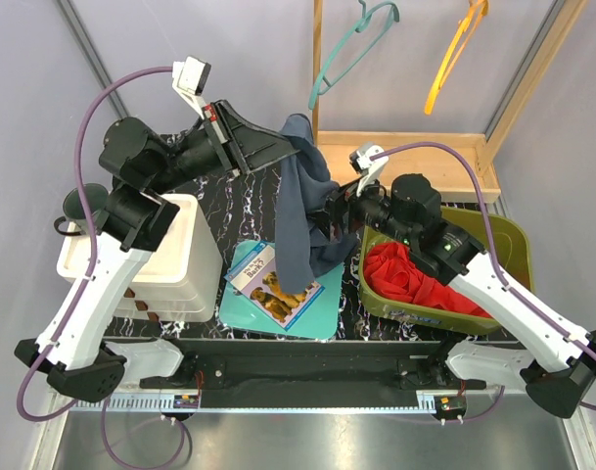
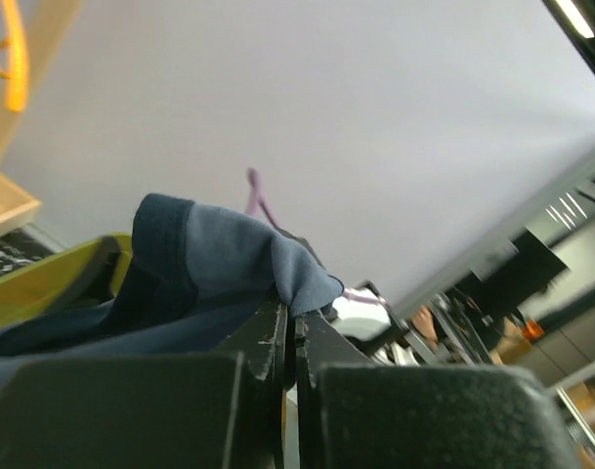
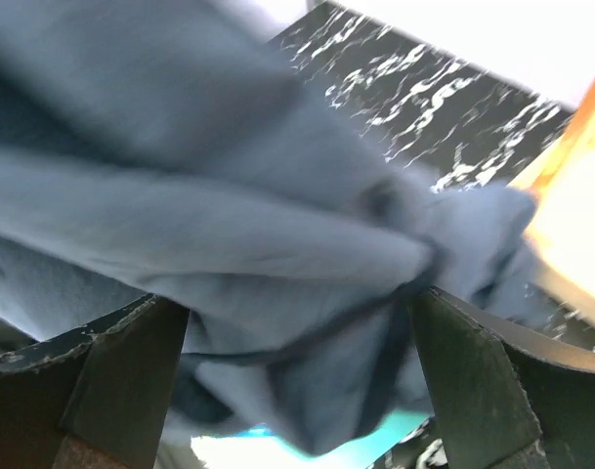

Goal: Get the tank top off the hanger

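The blue-grey tank top [image 1: 302, 215] hangs in mid-air over the table centre, its lower end hanging above a book on a teal mat. My left gripper [image 1: 296, 147] is shut on its top edge; the left wrist view shows the fingers [image 2: 277, 337] pinching a fold of the fabric [image 2: 229, 264]. My right gripper [image 1: 329, 211] is open at the garment's right side, and bunched fabric [image 3: 229, 215] lies between its spread fingers [image 3: 141, 352]. A teal hanger [image 1: 351, 49] and an orange hanger [image 1: 454, 54] hang empty on the back rack. No hanger shows inside the tank top.
An olive bin [image 1: 508, 240] holding a red cloth [image 1: 415, 279] stands at the right. A white drawer box [image 1: 170, 255] stands at the left. The purple and white book [image 1: 278, 289] lies on a teal mat in the middle. A wooden rack [image 1: 405, 142] runs along the back.
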Controlling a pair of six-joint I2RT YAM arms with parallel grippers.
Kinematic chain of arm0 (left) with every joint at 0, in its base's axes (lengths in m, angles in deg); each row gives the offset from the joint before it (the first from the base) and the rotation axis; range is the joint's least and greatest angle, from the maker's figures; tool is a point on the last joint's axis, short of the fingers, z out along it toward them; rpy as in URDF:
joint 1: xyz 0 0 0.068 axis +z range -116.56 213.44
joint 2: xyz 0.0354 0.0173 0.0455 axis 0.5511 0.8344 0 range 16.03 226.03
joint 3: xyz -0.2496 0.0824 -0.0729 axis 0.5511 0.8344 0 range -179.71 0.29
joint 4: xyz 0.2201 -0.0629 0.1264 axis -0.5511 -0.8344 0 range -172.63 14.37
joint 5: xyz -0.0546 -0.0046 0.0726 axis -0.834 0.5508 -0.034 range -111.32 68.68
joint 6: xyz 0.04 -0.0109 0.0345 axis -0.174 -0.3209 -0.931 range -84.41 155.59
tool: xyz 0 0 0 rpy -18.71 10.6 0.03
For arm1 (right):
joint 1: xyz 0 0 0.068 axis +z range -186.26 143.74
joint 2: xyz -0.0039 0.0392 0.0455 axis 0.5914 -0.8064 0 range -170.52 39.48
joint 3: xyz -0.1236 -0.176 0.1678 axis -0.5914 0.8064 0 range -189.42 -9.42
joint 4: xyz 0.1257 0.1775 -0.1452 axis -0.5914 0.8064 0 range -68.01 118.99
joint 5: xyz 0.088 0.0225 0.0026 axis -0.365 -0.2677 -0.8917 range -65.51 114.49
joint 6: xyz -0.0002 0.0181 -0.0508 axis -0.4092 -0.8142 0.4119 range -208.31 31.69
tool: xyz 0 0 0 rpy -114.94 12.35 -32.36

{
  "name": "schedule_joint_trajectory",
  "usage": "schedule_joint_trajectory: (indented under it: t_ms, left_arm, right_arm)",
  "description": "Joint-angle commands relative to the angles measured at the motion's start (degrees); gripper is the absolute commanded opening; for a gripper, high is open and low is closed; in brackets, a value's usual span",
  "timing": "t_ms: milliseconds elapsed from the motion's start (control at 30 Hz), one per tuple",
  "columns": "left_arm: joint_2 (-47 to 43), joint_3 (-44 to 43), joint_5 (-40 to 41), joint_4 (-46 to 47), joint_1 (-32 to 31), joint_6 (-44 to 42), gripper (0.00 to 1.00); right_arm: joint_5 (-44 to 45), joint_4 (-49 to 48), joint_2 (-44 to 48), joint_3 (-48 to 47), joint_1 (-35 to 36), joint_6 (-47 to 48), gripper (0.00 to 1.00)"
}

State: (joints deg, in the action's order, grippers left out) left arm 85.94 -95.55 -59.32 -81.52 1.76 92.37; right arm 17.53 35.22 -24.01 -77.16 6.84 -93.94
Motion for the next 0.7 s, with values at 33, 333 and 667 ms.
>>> schedule_joint_trajectory:
  t_ms: [33, 333, 667]
  left_arm:
    - [-0.83, -1.20, -10.60, 9.40, -1.10, 3.69, 0.00]
    - [2.69, -3.31, -12.45, 13.54, -2.16, 6.16, 0.00]
    - [2.34, -3.66, -6.75, 6.07, -1.72, -2.71, 0.26]
  right_arm:
    - [1.53, -7.34, -0.24, -3.80, 0.50, 5.28, 1.00]
    - [-13.25, -12.71, 0.02, -2.39, 1.29, 0.01, 0.83]
    - [0.61, -4.29, 8.63, -3.09, 1.29, -3.60, 0.00]
